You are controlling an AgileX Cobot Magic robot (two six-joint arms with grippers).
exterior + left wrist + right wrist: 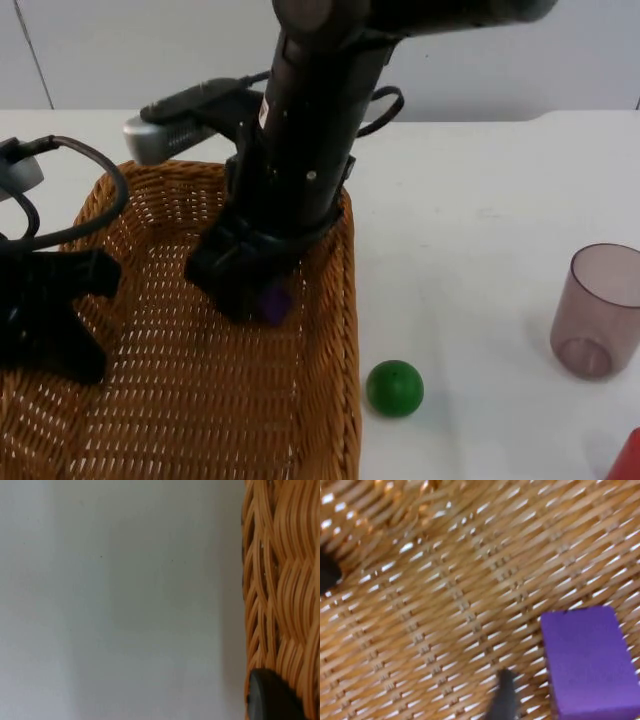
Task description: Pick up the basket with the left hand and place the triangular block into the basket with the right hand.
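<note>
The basket [150,400] occupies the near left of the worktop [480,200]. The left gripper [50,320] sits at the basket's left rim; in the left wrist view a black fingertip [272,697] lies against the woven wall [280,580], with bare worktop beside it. Whether its jaws are pressed on the rim cannot be told.

The right gripper [245,290] reaches down inside the basket, towards its right side. The block [273,303], purple, shows at the gripper's tip in the top view. In the right wrist view the block [590,665] lies against the woven floor [445,580]. The jaws stand spread, with the block not between them.

Just right of the basket lies a green ball [394,388]. Farther right stands a translucent cup [598,310], upright, well apart from the ball. A red object [627,457] sits at the near right edge.
</note>
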